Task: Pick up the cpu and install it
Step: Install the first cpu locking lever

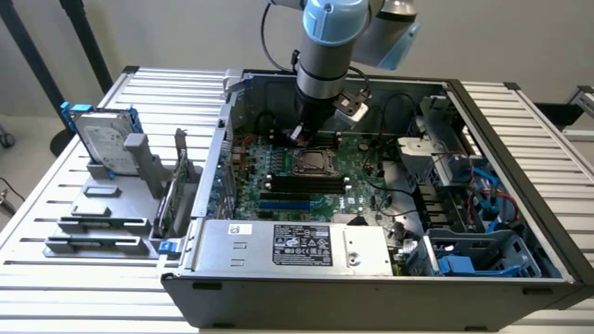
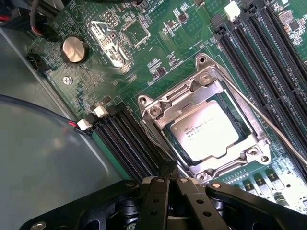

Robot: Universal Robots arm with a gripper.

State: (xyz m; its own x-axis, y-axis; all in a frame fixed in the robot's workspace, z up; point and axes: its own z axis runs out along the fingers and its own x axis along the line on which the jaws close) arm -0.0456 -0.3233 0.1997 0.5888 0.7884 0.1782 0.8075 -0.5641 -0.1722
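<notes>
One robot arm hangs over an open computer case (image 1: 371,278) on a slatted desk (image 1: 55,278), its gripper (image 1: 299,133) low above the motherboard (image 2: 144,62); in the wrist view the fingers (image 2: 158,191) sit drawn together with nothing between them. The cpu (image 2: 205,130), silver top up, lies inside the socket frame (image 2: 158,111) beside the memory slots (image 2: 129,143), apparently seated already; the thin retention lever (image 2: 273,129) runs alongside the frame. Doing this step well looks to mean checking the chip sits flat and square in its recess; any press should be straight down and light, since a tilted chip could bend the contacts beneath. A hard drive (image 1: 104,142) stands in a rack at the exterior view's left.
</notes>
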